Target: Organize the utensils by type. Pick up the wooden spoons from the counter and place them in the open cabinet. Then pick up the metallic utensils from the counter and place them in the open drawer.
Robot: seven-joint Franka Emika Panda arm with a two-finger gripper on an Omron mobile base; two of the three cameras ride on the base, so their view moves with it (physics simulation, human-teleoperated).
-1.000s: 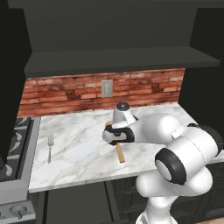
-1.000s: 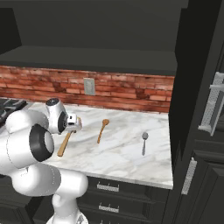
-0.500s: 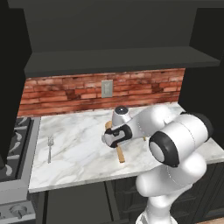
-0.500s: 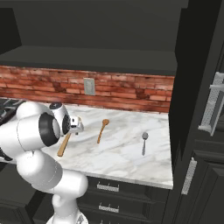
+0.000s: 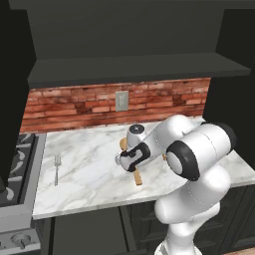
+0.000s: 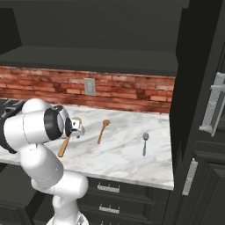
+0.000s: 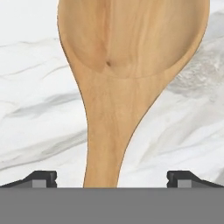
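Gripper (image 7: 112,179) spread wide, empty, low over large wooden spoon (image 7: 122,78) on marble surface (image 7: 35,100); tips straddle neck. Judgement: descend straight, stay centred on handle, clamp below bowl, lift level toward open cabinet (image 5: 129,69).

White marble counter (image 5: 94,169) with grey veins, brick wall behind. Lying flat on it: large light-tan wooden spoon (image 7: 127,65), handle end toward the front edge; smaller orange-brown wooden spoon (image 6: 102,131) near mid-counter; silver spoon (image 6: 144,143) well to its right; small silver fork (image 5: 56,168) near the stove-side edge.
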